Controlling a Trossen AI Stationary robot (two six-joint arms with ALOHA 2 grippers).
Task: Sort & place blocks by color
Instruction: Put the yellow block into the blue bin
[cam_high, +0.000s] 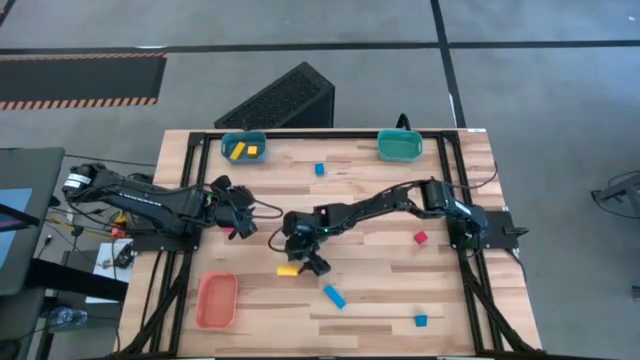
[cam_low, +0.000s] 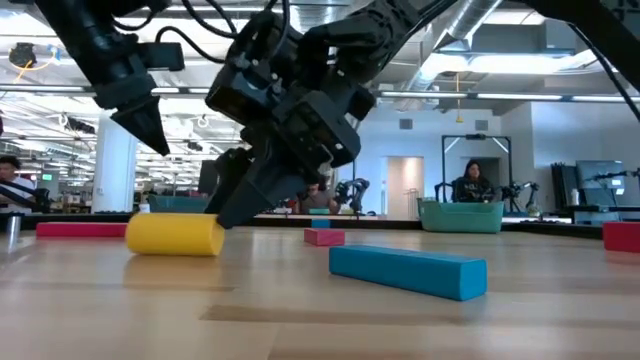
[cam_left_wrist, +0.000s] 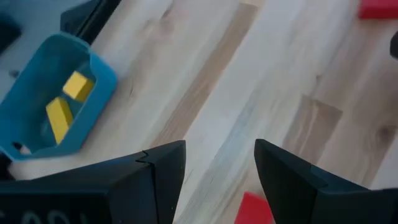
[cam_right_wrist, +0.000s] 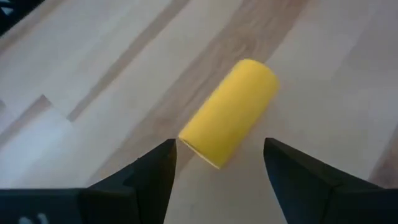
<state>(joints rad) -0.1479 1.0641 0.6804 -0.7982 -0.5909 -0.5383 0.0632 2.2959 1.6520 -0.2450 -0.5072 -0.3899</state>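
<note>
Right hand (cam_high: 312, 262) sits low over the middle of the worktop (cam_high: 380, 300), fingers spread wide, nothing between them. Yellow cylinder (cam_right_wrist: 229, 113) lies on its side on the bare wood just ahead of the fingertips, close but not yet between them. In the right wrist view its long axis runs at a slant away from the hand, so the near round end points roughly into the gap. Judging by that, the fingers would need to straddle the curved sides, not the ends, and the piece could roll if nudged.

From the low view the cylinder rests just beside the lowered fingers, with a blue bar (cam_low: 408, 271) to its right and nearer.

Left hand (cam_high: 238, 212) hangs above the left-centre of the worktop, fingers apart and empty, a red block (cam_left_wrist: 255, 208) just below them. It is farther from the cylinder than the right hand.

Teal tray (cam_high: 243, 146) at the far left edge already holds two yellow pieces, a likely home for the cylinder. Orange tray (cam_high: 216, 300) sits near left, green tray (cam_high: 400, 146) far right.
</note>
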